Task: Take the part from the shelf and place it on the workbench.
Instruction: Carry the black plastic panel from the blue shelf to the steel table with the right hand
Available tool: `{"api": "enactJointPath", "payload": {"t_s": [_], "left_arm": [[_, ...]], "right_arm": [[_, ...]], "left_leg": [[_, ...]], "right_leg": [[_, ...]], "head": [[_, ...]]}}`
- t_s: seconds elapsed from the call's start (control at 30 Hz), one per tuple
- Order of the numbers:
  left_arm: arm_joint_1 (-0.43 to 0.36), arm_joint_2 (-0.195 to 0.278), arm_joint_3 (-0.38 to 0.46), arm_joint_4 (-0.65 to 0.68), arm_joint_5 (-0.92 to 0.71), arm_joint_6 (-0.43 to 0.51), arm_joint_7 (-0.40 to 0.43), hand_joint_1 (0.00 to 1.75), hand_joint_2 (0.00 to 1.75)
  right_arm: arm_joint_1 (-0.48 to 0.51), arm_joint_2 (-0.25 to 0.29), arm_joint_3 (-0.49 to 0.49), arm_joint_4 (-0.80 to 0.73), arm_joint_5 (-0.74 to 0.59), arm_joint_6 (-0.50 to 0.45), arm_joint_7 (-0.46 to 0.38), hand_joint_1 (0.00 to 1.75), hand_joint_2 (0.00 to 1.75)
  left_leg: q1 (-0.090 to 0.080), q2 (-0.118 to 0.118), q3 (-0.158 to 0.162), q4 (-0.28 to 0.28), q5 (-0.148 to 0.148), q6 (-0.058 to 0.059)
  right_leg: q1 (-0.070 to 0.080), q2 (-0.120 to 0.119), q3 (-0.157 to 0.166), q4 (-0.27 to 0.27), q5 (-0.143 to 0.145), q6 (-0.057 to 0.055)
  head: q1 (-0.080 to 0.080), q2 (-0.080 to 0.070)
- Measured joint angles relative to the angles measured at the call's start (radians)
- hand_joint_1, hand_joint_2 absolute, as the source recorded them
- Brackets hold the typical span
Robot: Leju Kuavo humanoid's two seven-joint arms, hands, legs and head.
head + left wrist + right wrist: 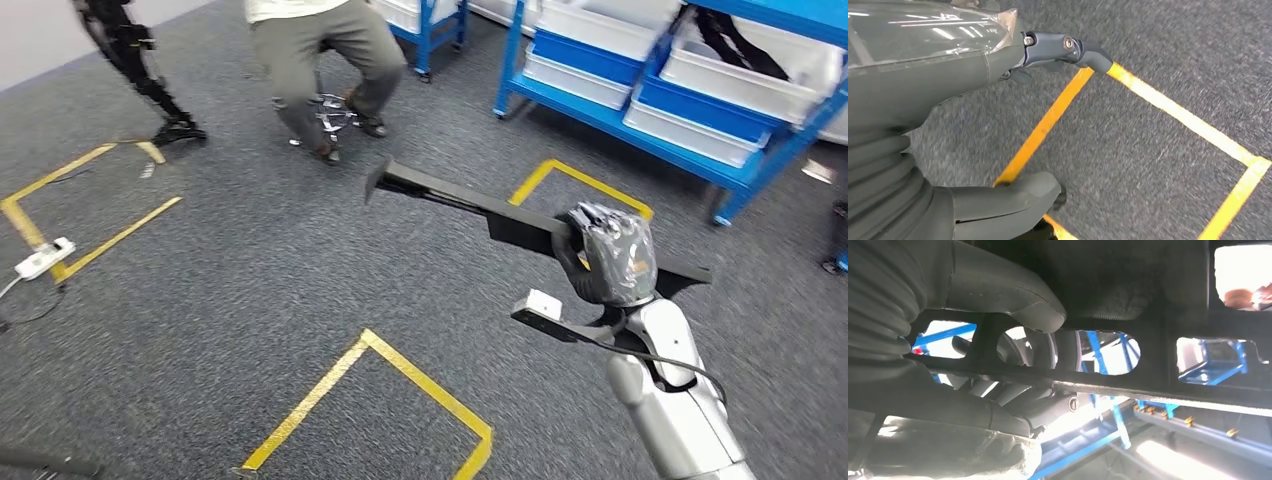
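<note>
Clamped in the right hand (606, 255), the long black part (470, 203) looks stiff but lever-prone (grip sits off-centre), while the left hand (1013, 125) hangs slack and holds nothing.

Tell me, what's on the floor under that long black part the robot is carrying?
Under the black part, held by the right hand, lies grey carpet with a yellow tape outline partly showing behind it. The strip of floor directly beneath the part is covered.

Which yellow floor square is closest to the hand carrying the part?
The taped square by the blue shelf; the part in the right hand overlaps it.
</note>
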Motion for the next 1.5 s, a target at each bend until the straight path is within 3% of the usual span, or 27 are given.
{"api": "enactJointPath", "payload": {"t_s": [0.07,0.1,0.17,0.2,0.27,0.33,0.4,0.47,0.5,0.57,0.6,0.63,0.7,0.77,0.83,0.9,0.93,1.0,1.07,1.1,1.13,1.2,1.23,1.3,1.37,1.43,1.5], "left_arm": [[0.000,-0.002,0.000,0.000,0.000,0.000,0.001,0.00,1.75],[0.001,-0.002,0.000,0.000,0.000,0.000,0.002,0.00,1.75],[0.001,-0.003,0.000,0.000,0.000,0.001,0.002,0.00,1.75],[0.001,-0.003,0.000,0.000,0.000,0.001,0.002,0.00,1.75],[0.003,-0.002,0.001,0.000,0.000,0.002,0.002,0.00,1.75],[0.007,-0.001,0.002,0.001,0.000,0.003,0.002,0.00,1.75],[0.010,0.000,0.002,0.001,0.000,0.003,0.002,0.00,1.75],[0.008,0.000,0.002,0.001,-0.001,0.004,0.002,0.00,1.75],[0.008,0.000,0.002,0.001,-0.001,0.004,0.002,0.00,1.75],[0.008,0.000,0.003,0.001,-0.003,0.004,0.002,0.00,1.75],[0.008,0.000,0.003,0.001,-0.003,0.004,0.002,0.00,1.75],[0.008,0.000,0.003,0.001,-0.004,0.004,0.002,0.00,1.75],[0.007,0.002,0.003,0.001,-0.006,0.003,0.002,0.00,1.75],[0.004,0.004,0.003,0.000,-0.007,0.003,0.002,0.00,1.75],[0.003,0.004,0.003,0.000,-0.007,0.003,0.002,0.00,1.75],[0.003,0.003,0.003,0.000,-0.008,0.003,0.002,0.00,1.75],[0.002,0.003,0.003,0.000,-0.008,0.003,0.002,0.00,1.75],[-0.001,0.000,0.003,0.000,-0.009,0.001,0.002,0.00,1.75],[-0.002,-0.003,0.003,0.000,-0.008,-0.002,0.002,0.00,1.75],[-0.002,-0.004,0.003,0.000,-0.008,-0.003,0.002,0.00,1.75],[-0.001,-0.005,0.003,0.000,-0.008,-0.005,0.002,0.00,1.75],[-0.001,-0.006,0.003,0.000,-0.008,-0.006,0.001,0.00,1.75],[-0.002,-0.005,0.003,0.000,-0.008,-0.006,0.001,0.00,1.75],[-0.001,-0.004,0.003,0.000,-0.007,-0.006,0.000,0.00,1.75],[0.003,-0.003,0.003,0.000,-0.006,-0.005,0.000,0.00,1.75],[0.005,-0.002,0.003,0.000,-0.005,-0.003,-0.001,0.00,1.75],[0.005,-0.002,0.003,0.000,-0.005,-0.002,-0.001,0.00,1.75]], "right_arm": [[0.004,-0.001,0.000,0.002,0.000,0.000,0.000,1.68,1.75],[0.005,-0.001,0.001,0.002,0.000,0.000,0.000,1.68,1.75],[0.005,-0.001,0.001,0.003,0.000,0.000,0.000,1.68,1.75],[0.004,0.000,0.001,0.003,0.000,0.000,0.000,1.68,1.75],[0.004,0.000,0.003,0.004,0.000,0.000,0.000,1.68,1.75],[0.005,0.001,0.005,0.004,0.000,0.000,-0.001,1.68,1.75],[0.004,0.002,0.006,0.004,0.000,0.000,-0.001,1.68,1.75],[0.002,0.002,0.005,0.004,-0.001,0.000,-0.001,1.68,1.75],[0.002,0.001,0.005,0.004,-0.002,0.000,-0.001,1.68,1.75],[0.003,0.001,0.005,0.004,-0.003,0.000,-0.001,1.68,1.75],[0.003,0.001,0.005,0.004,-0.003,0.000,-0.001,1.68,1.75],[0.003,0.001,0.005,0.004,-0.003,0.000,-0.001,1.68,1.75],[0.002,0.001,0.005,0.004,-0.003,-0.001,-0.001,1.68,1.75],[0.002,0.001,0.005,0.004,-0.006,-0.001,-0.002,1.68,1.75],[0.003,0.001,0.006,0.002,-0.009,-0.001,-0.003,1.68,1.75],[0.002,0.001,0.005,-0.002,-0.011,-0.001,-0.003,1.68,1.75],[0.002,0.000,0.004,-0.003,-0.012,-0.001,-0.004,1.68,1.75],[0.004,-0.004,0.003,-0.004,-0.014,-0.001,-0.004,1.68,1.75],[0.009,-0.006,0.002,-0.004,-0.015,-0.001,-0.004,1.68,1.75],[0.011,-0.007,0.002,-0.004,-0.015,-0.001,-0.004,1.68,1.75],[0.011,-0.007,0.002,-0.004,-0.015,-0.001,-0.004,1.68,1.75],[0.011,-0.007,0.002,-0.004,-0.015,-0.001,-0.004,1.68,1.75],[0.011,-0.007,0.003,-0.004,-0.015,-0.001,-0.005,1.68,1.75],[0.012,-0.006,0.005,-0.004,-0.015,0.000,-0.006,1.68,1.75],[0.011,-0.002,0.006,-0.004,-0.015,0.000,-0.006,1.68,1.75],[0.008,0.002,0.007,-0.004,-0.015,0.000,-0.006,1.68,1.75],[0.007,0.003,0.007,-0.004,-0.014,0.000,-0.006,1.68,1.75]], "left_leg": [[0.001,-0.025,-0.001,0.002,0.000,0.000],[0.001,-0.038,-0.001,0.005,-0.001,-0.002],[0.004,-0.064,-0.004,0.018,-0.007,-0.011],[0.004,-0.075,-0.009,0.028,-0.011,-0.018],[0.002,-0.092,-0.023,0.040,-0.014,-0.028],[0.004,-0.102,-0.031,0.044,-0.014,-0.035],[0.004,-0.070,-0.045,0.075,-0.034,-0.043],[0.005,-0.014,-0.095,0.180,-0.088,-0.051],[0.007,0.004,-0.131,0.250,-0.118,-0.054],[0.008,0.014,-0.178,0.338,-0.142,-0.052],[0.007,0.015,-0.174,0.326,-0.127,-0.046],[0.004,0.019,-0.150,0.278,-0.098,-0.037],[-0.012,0.050,-0.073,0.139,-0.045,-0.010],[-0.028,0.074,-0.033,0.063,-0.030,0.011],[-0.034,0.061,-0.028,0.047,-0.026,0.018],[-0.027,0.043,-0.011,0.017,-0.010,0.022],[-0.021,0.034,-0.001,0.002,-0.001,0.024],[-0.014,0.014,0.005,-0.011,0.007,0.025],[-0.010,-0.010,0.006,-0.011,0.006,0.023],[-0.007,-0.022,0.006,-0.009,0.006,0.020],[-0.004,-0.033,0.007,-0.006,0.003,0.015],[0.002,-0.056,0.002,0.012,-0.007,-0.002],[0.003,-0.066,-0.005,0.025,-0.013,-0.011],[0.003,-0.081,-0.020,0.041,-0.019,-0.025],[0.007,-0.084,-0.027,0.047,-0.021,-0.031],[0.009,-0.048,-0.047,0.093,-0.049,-0.039],[0.010,0.000,-0.107,0.214,-0.108,-0.047]], "right_leg": [[-0.005,0.005,-0.038,0.066,-0.009,0.010],[-0.009,0.008,-0.031,0.041,0.011,0.021],[-0.020,0.029,0.025,-0.086,0.069,0.046],[-0.023,0.042,0.050,-0.143,0.089,0.051],[-0.022,0.055,0.068,-0.183,0.098,0.043],[-0.021,0.040,0.067,-0.181,0.100,0.032],[-0.024,0.026,0.071,-0.181,0.100,0.021],[-0.020,0.010,0.073,-0.182,0.098,0.006],[-0.016,0.000,0.073,-0.182,0.097,0.000],[-0.007,-0.019,0.074,-0.182,0.095,-0.004],[-0.003,-0.029,0.074,-0.182,0.094,-0.005],[0.001,-0.038,0.075,-0.182,0.093,-0.007],[0.008,-0.055,0.079,-0.183,0.090,-0.008],[0.011,-0.072,0.080,-0.185,0.088,-0.007],[0.014,-0.089,0.084,-0.193,0.088,-0.004],[0.017,-0.072,0.080,-0.178,0.076,-0.003],[0.017,-0.048,0.065,-0.144,0.059,-0.004],[0.009,-0.001,0.006,-0.017,0.008,-0.008],[0.001,0.011,-0.049,0.081,-0.019,0.001],[-0.004,0.011,-0.053,0.080,-0.010,0.013],[-0.010,0.013,-0.038,0.038,0.015,0.027],[-0.025,0.034,0.022,-0.102,0.078,0.057],[-0.029,0.045,0.045,-0.153,0.098,0.060],[-0.029,0.055,0.057,-0.181,0.106,0.048],[-0.028,0.042,0.058,-0.179,0.107,0.031],[-0.029,0.028,0.062,-0.180,0.106,0.017],[-0.022,0.012,0.066,-0.180,0.103,0.005]], "head": [[0.005,0.000],[0.005,0.000],[0.006,0.000],[0.007,0.000],[0.007,0.000],[0.003,0.000],[-0.004,0.000],[-0.014,0.000],[-0.018,0.000],[-0.020,0.000],[-0.021,0.000],[-0.022,0.000],[-0.022,0.000],[-0.021,0.000],[-0.023,0.000],[-0.023,0.000],[-0.023,0.000],[-0.019,0.000],[-0.014,0.000],[-0.014,0.000],[-0.014,0.000],[-0.010,0.000],[-0.008,0.000],[-0.007,0.000],[-0.012,0.000],[-0.019,0.000],[-0.027,0.000]]}}
